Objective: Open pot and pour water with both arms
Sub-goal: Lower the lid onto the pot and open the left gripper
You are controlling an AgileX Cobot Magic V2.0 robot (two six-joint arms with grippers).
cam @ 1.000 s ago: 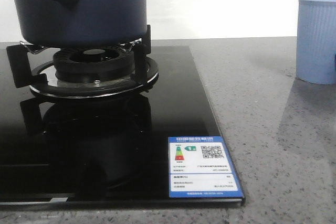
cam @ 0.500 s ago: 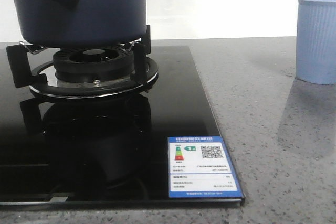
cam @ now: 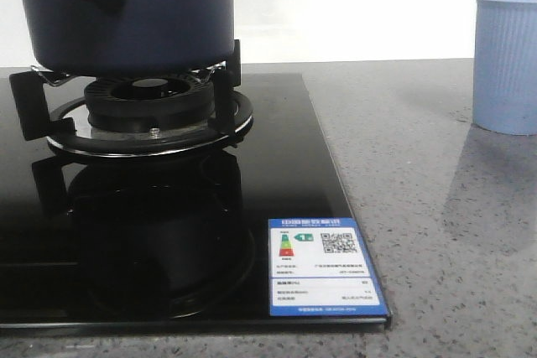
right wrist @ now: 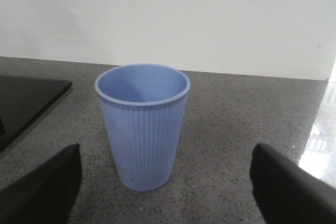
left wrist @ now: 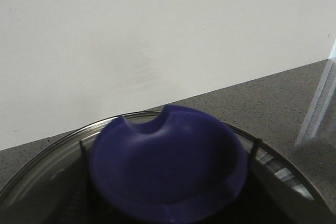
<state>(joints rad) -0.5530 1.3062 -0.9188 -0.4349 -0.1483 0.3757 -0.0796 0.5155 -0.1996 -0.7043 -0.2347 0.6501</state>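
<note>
The pot [cam: 126,10] sits on the burner grate [cam: 147,111], lid knob [left wrist: 168,166] close under the left wrist — left jaws blurred on either side of it. Right jaws stand wide around the cup [right wrist: 142,124]; closing carelessly could tip it — it looks light.

I see a dark blue knob [left wrist: 168,166] on a glass lid [left wrist: 273,161], with grey worktop [left wrist: 273,98] behind.

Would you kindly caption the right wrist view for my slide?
Open right hand facing an upright light blue ribbed cup on the speckled grey countertop.
</note>
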